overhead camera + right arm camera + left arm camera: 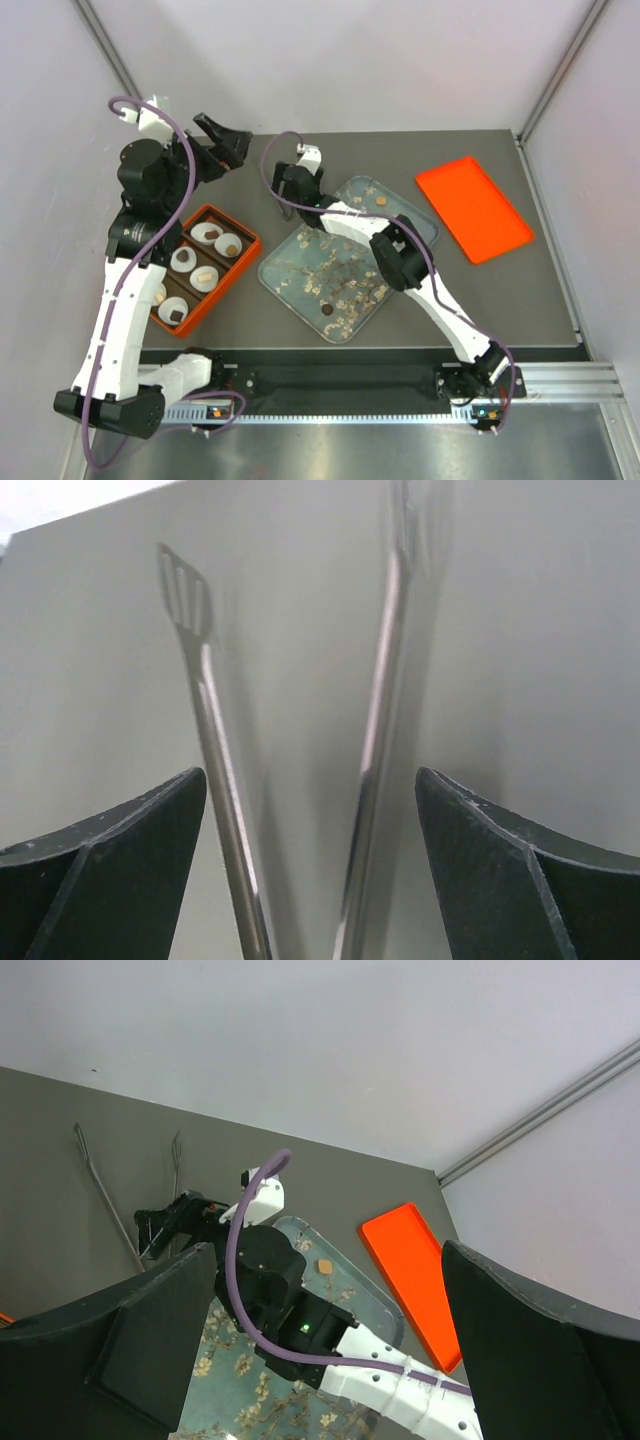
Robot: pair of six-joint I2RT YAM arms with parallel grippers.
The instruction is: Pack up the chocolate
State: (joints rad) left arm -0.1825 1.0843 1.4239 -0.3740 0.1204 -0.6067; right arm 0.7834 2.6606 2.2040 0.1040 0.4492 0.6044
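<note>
Chocolate pieces sit in white paper cups in the orange box [252, 243] at the left, one of them a caramel piece [204, 277]. Loose pieces lie on the clear flowered tray [275, 268]: a dark chocolate [327, 309] near its front, a caramel chocolate [383, 203] [324, 1265] at the back. Metal tongs [215, 770] [98, 1188] lie on the table left of the tray. My right gripper [310, 860] [289, 198] is low over them, open, with each finger clear of the tongs' arms. My left gripper [222, 135] [325, 1360] hangs high at the back left, open and empty.
An orange lid [472, 207] [410, 1280] lies on the table at the back right. Pale blossoms are printed on the clear tray. White walls close off the back and sides. The right arm stretches across the tray.
</note>
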